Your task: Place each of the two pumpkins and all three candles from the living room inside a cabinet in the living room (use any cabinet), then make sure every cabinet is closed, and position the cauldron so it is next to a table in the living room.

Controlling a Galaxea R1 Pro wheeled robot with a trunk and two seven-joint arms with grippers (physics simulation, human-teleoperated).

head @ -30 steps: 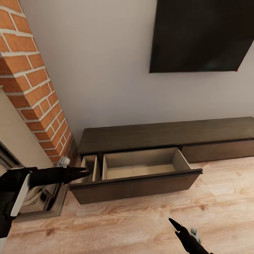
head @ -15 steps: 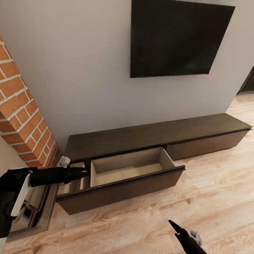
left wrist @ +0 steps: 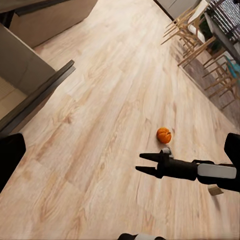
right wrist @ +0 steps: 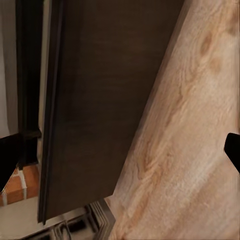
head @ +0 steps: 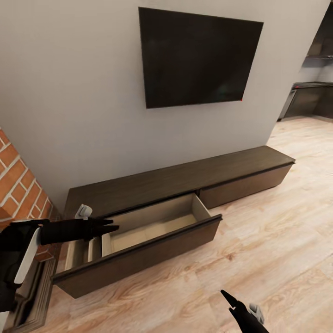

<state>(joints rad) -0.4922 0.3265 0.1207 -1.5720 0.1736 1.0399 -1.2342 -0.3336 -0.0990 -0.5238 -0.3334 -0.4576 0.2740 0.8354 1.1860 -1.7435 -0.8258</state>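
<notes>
A pale wood floor (head: 277,240) runs up to a plain grey wall with a dark television (head: 199,58) mounted on it, and a strip of red brick (head: 16,189) shows at the left edge. Along the wall's foot lies the cabinet (head: 185,178) — long, low, dark brown, with flat fronts and no handles. Its left-hand drawer (head: 143,231) stands pulled well out over the floor, showing a pale interior split by thin dividers near its left end; the front to its right is flush and shut. In the left wrist view one pumpkin (left wrist: 163,135), small, round and bright orange, sits on the bare floor well away from the drawer, with wooden chairs (left wrist: 200,40) beyond it. The floor between drawer and pumpkin lies wide and free. The left gripper (head: 111,226) hovers over the drawer's left end, fingers wide apart, holding nothing. The right gripper (head: 227,296) hangs low over the floor in front of the drawer, its fingers a little apart, also holding nothing. Since a second ago the head camera has swung right — less brick, more floor and a kitchen doorway now in sight.
</notes>
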